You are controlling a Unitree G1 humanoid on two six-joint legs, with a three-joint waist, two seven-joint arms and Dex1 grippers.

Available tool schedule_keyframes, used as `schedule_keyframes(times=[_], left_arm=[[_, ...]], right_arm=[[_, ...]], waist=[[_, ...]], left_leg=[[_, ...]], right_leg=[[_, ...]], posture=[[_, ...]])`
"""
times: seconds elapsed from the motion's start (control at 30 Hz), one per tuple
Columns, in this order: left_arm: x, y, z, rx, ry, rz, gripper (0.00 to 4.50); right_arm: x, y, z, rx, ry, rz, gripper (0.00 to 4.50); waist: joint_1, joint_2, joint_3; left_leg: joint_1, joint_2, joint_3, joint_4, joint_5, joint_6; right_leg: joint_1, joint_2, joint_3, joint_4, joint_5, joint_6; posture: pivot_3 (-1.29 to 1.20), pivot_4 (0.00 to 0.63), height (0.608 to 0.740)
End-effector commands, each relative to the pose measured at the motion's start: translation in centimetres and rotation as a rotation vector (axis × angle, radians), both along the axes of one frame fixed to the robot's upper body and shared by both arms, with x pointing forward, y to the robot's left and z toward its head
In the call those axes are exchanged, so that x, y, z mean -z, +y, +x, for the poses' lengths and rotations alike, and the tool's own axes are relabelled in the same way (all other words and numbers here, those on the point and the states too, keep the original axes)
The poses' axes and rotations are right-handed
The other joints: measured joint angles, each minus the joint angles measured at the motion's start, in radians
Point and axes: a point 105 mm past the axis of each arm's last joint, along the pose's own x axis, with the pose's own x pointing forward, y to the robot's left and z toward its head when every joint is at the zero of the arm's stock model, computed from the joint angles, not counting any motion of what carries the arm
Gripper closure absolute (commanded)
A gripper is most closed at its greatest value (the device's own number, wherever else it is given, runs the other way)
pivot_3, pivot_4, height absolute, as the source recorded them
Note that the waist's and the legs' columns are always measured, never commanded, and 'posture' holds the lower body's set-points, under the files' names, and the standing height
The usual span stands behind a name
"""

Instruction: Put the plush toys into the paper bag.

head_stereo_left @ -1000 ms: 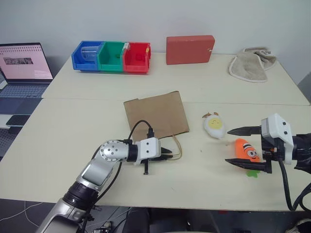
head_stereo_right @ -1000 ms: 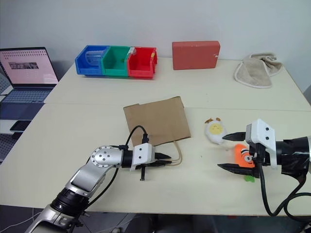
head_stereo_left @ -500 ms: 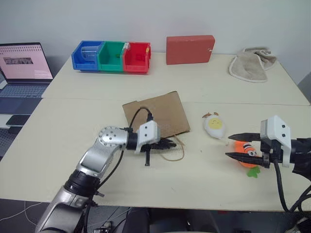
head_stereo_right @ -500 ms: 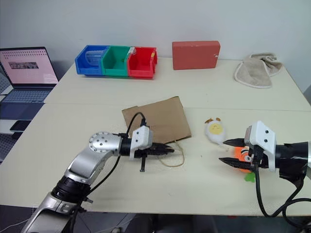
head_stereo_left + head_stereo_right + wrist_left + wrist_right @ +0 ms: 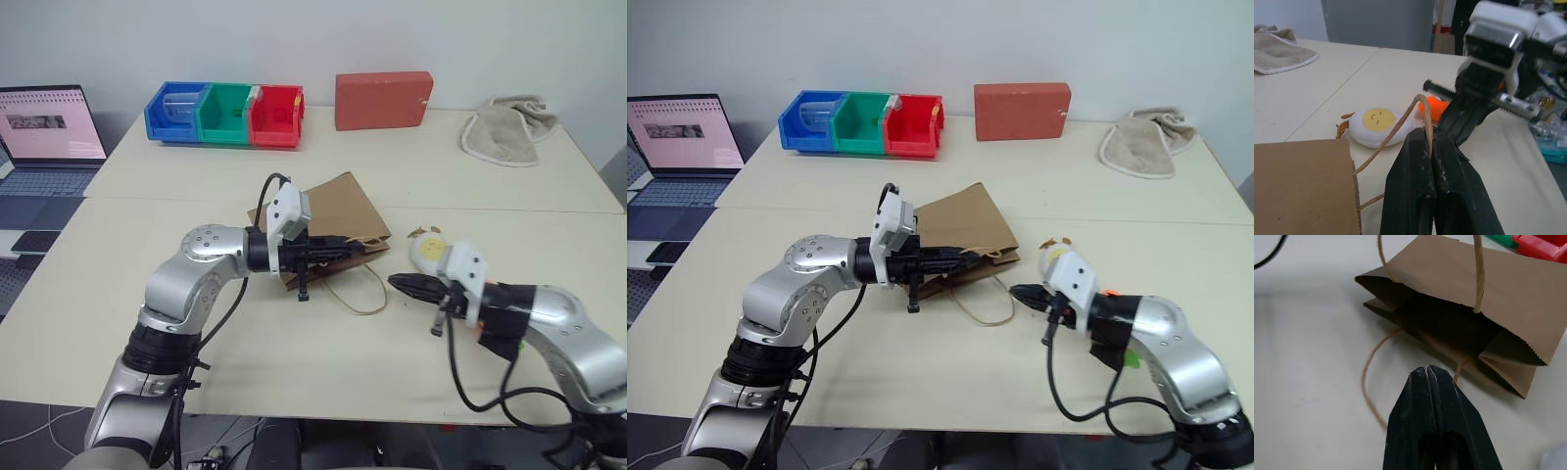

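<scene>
**Bag mouth lifted on a pale counter**

Two cream-coloured counters [image 5: 147, 284] stand pushed together before a plain grey-white wall, a seam running between them. On the far one sit a row of blue, green and red bins [image 5: 225, 114], a red box [image 5: 383, 99] and a beige towel [image 5: 506, 128]. A laptop [image 5: 47, 127] with a lit screen stands on a separate surface off the left edge.

The bag [image 5: 333, 225] lies on the near counter at its middle, its mouth facing the robot's right and gaping open, dark inside in the right wrist view. The left pincer [image 5: 355, 246] is clenched on the upper cord handle [image 5: 1400, 125], holding that side of the mouth raised off the counter. The lower handle [image 5: 355, 294] lies as a loose loop on the surface.

The right pincer [image 5: 397, 283] is clenched shut with nothing between its fingers, and points at the bag's mouth from just beside it. The egg toy [image 5: 1377, 126] lies on the counter just right of the bag, behind the right pincer. The carrot toy [image 5: 1432, 106] shows as an orange patch beyond the egg, largely hidden by the right arm.
</scene>
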Motion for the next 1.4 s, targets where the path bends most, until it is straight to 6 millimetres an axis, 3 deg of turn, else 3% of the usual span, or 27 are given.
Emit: schedule_keyframes(times=[0.03,0.27,0.43,0.57,0.8,1.13,1.4], left_arm=[[-1.7,-0.2,-0.3,0.013,-0.028,-0.045,4.50],[-2.2,-0.5,-0.4,0.012,-0.011,-0.059,4.50],[-2.6,-0.3,-0.3,0.003,0.006,-0.074,4.50],[-3.7,0.0,0.0,-0.014,0.012,-0.108,4.50],[-6.0,1.0,0.6,-0.036,-0.036,-0.114,4.50],[-12.0,2.1,2.3,-0.115,-0.301,-0.145,4.50],[-13.5,1.5,2.0,-0.109,-0.393,-0.154,4.50]], right_arm=[[0.4,1.8,1.2,0.009,-0.086,-0.006,4.48],[1.6,4.7,3.9,0.090,-0.177,0.017,4.48],[1.9,5.8,5.4,0.153,-0.239,0.037,4.48],[3.6,6.1,6.3,0.211,-0.248,0.007,4.48],[5.8,6.6,6.1,0.195,-0.231,-0.080,4.48],[6.5,6.7,5.9,0.181,-0.190,-0.137,4.48],[6.5,6.9,5.8,0.178,-0.168,-0.139,4.48]], waist=[[0.000,0.000,0.000],[0.000,0.000,0.000],[0.000,0.000,0.000],[-0.001,0.000,0.000],[-0.003,0.000,0.000],[-0.003,-0.001,-0.001],[-0.003,-0.001,-0.001]], left_leg=[[0.000,0.000,0.000,0.000,0.000,0.000],[0.000,0.000,-0.001,0.000,0.000,0.000],[0.000,0.000,-0.001,0.000,0.000,0.000],[0.000,0.000,-0.001,0.000,0.000,0.000],[0.000,0.000,-0.001,0.000,0.000,0.000],[0.000,0.001,-0.002,-0.001,0.000,0.000],[0.001,0.001,-0.002,-0.001,0.000,0.000]], right_leg=[[0.000,0.000,0.000,0.000,0.000,0.000],[-0.001,0.001,0.000,0.000,0.000,-0.001],[-0.001,0.001,0.000,0.000,0.000,-0.001],[-0.001,0.001,0.000,0.001,0.001,-0.001],[-0.001,0.001,0.000,0.001,0.001,-0.001],[-0.001,0.002,0.000,0.001,0.001,-0.002],[-0.001,0.002,0.000,0.001,0.001,-0.002]], posture=[[0.00,0.150,0.740],[0.00,0.150,0.740],[0.00,0.150,0.740],[0.00,0.150,0.740],[0.00,0.150,0.740],[0.00,0.150,0.740],[0.00,0.150,0.740]])
